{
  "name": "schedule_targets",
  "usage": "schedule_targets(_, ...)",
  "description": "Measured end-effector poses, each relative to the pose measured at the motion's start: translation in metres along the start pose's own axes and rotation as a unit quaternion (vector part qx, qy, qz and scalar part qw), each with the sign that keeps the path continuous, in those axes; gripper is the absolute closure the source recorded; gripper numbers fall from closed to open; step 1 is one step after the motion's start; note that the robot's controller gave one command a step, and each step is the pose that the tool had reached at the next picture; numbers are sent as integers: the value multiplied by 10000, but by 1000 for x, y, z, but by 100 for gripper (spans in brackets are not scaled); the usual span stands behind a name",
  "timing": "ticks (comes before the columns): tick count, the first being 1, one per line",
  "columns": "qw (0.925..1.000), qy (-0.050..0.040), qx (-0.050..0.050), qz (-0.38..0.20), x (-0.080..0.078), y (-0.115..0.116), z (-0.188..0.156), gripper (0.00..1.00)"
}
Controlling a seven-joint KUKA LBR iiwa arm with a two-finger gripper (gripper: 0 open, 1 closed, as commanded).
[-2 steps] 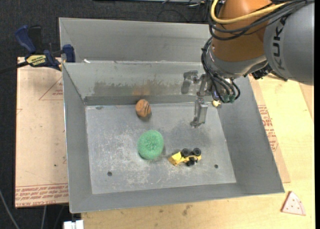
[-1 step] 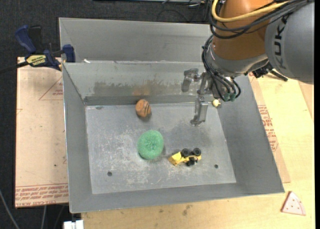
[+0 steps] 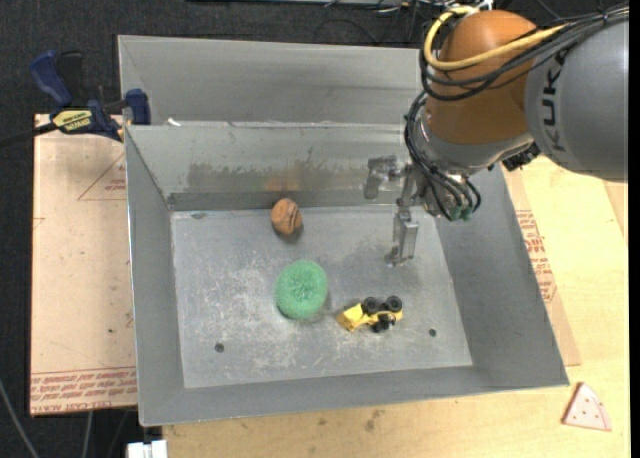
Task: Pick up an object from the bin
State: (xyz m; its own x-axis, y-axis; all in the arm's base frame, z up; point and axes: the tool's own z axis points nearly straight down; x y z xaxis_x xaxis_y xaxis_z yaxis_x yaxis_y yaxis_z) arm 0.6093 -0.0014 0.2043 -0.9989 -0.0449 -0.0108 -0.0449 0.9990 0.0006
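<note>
The camera looks down on the grey metal bin [image 3: 230,336] from above and somewhat to one side, so the far wall [image 3: 260,76] rises across the upper part of the frame and the near rim [image 3: 350,401] runs along the bottom. It stands back enough to take in the whole bin, centred, with a margin of surroundings. The arm [image 3: 590,96] enters from the upper right.

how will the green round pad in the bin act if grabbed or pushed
The green round pad looks fuzzy and puffy, so it is probably soft and light, squashing under grip. Sitting broad and low, it would likely slide rather than roll.
</note>
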Motion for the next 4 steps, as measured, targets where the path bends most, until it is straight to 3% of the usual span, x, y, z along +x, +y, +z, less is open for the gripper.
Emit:
schedule_targets(1,9998,30,5,-173,9,4,63,0)
schedule_targets(2,9991,35,-2,-424,38,35,121,0)
schedule_targets(3,9991,99,30,-419,47,44,144,0)
schedule_targets(4,9994,16,11,-355,29,66,125,0)
